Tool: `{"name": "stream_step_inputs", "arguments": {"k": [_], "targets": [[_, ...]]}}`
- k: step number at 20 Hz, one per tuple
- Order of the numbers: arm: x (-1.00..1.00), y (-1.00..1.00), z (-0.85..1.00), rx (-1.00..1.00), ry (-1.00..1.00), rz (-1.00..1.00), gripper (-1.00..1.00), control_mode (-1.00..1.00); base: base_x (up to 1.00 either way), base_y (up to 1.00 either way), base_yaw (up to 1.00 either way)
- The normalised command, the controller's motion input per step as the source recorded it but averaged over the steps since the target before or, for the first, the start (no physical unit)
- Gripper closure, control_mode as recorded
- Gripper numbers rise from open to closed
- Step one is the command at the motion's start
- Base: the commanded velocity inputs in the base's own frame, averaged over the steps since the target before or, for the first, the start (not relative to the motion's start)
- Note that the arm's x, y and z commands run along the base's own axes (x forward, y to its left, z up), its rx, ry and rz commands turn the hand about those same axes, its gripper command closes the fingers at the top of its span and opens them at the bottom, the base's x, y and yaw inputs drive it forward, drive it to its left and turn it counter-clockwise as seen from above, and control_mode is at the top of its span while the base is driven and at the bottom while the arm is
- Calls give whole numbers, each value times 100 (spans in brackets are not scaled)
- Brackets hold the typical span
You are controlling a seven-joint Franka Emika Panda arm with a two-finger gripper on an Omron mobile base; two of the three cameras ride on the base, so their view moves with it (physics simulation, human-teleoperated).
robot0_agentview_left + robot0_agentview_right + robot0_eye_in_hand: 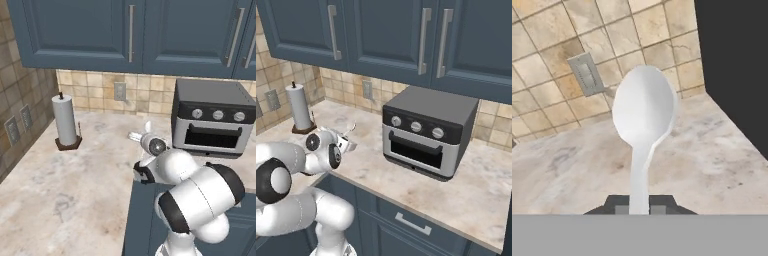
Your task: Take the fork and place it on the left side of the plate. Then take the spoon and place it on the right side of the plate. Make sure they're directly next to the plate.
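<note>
Clearly the gripper (639, 206) was clamped on the handle of the spoon (644, 110), whose smooth white oval bowl rose above the marbled beige counter (572, 160), toward the tiled backsplash (557, 55). Judging by this, the spoon stage was underway; the next move called for carrying it to the plate's right rim. A boxy toaster oven (212, 120) stood to the right, a paper towel roll (65, 120) far left.

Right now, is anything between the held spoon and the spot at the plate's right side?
Cannot tell: the pincer holds the spoon above bare counter, with the toaster oven alongside; the plate's position is unknown.
</note>
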Motion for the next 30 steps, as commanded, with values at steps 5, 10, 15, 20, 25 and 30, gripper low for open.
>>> {"name": "stream_step_inputs", "arguments": {"k": [5,10,15,20,25,30], "targets": [[-21,3,100,16,0,0,100,-100,0,0,0],[-24,7,89,14,10,1,100,-100,0,0,0],[-35,11,62,8,17,4,100,-100,0,0,0],[-64,10,17,1,6,9,100,-100,0,0,0],[-89,0,7,0,-5,15,100,-100,0,0,0],[-96,0,19,0,-12,18,100,-100,0,0,0]]}}
